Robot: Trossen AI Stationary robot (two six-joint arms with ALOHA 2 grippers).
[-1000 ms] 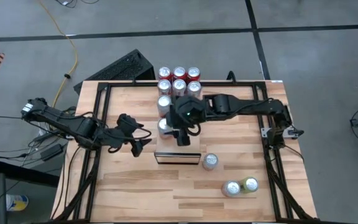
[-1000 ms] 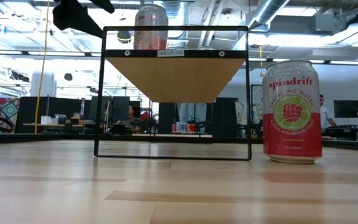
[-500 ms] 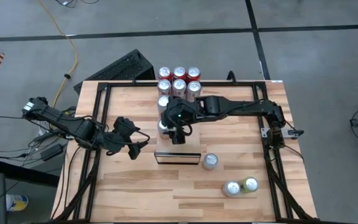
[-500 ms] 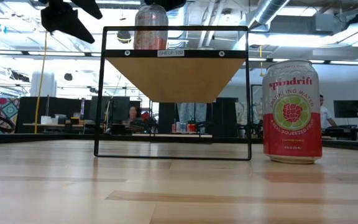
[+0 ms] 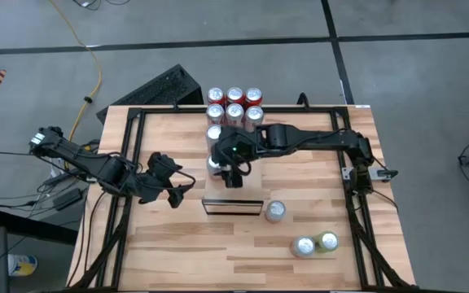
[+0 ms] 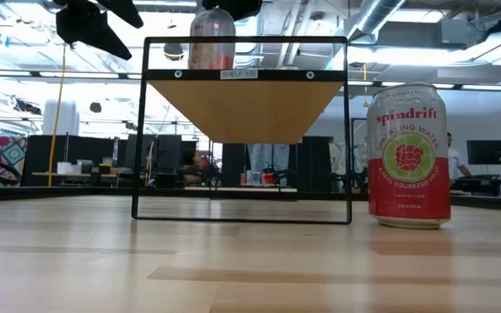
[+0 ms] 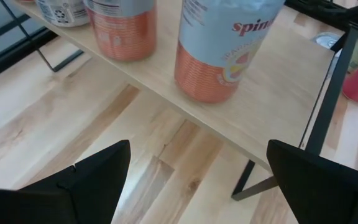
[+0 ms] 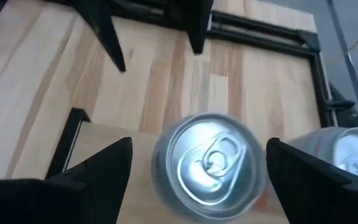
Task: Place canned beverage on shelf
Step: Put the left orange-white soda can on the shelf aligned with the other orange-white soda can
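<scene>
The right gripper point(image 5: 233, 174) hangs with fingers apart above a can point(image 8: 209, 167) standing on the shelf point(image 6: 247, 104), not touching it. The left gripper point(image 5: 175, 189), fingers also spread, waits beside the shelf's end. Another can point(image 6: 408, 156) stands just past the shelf's other end; six cans point(image 5: 234, 105) cluster at the table's far edge.

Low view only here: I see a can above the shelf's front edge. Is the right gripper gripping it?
Observer: No. The right gripper hangs over the can, fingers open on either side of its top.
Operator: Is that can alone up there?
Observer: No. The left wrist view shows a second can standing on the shelf.
Operator: And the left gripper?
Observer: The left gripper is open and empty, over the table left of the shelf.
</scene>
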